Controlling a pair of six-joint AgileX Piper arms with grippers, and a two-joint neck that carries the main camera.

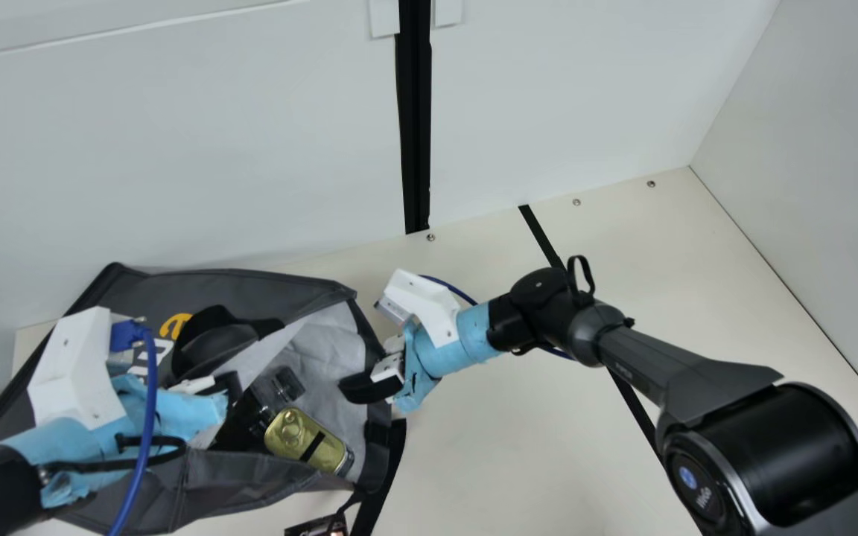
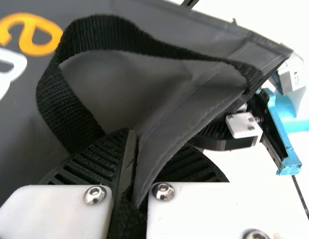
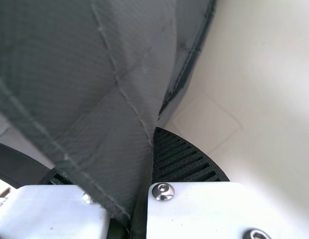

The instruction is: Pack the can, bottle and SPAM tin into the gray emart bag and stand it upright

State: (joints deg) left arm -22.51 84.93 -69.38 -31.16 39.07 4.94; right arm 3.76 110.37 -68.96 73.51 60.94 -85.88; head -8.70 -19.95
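Pinching bag (image 1: 224, 480); left fingers (image 1: 232, 385), right fingers (image 1: 366, 388) nearly closed

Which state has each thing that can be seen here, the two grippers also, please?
Gray bag: mouth open, not packed upright and closed
Bag handle: standing in a loop
Gold can: lying on its side inside the bag
Bottle: inside the bag, clear top looks on
Left gripper: shut on bag cloth
Right gripper: shut on bag edge

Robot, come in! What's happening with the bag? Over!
Left gripper and right gripper clamped on gray bag. Gold container inside its open mouth. Black strap looping close by left gripper.
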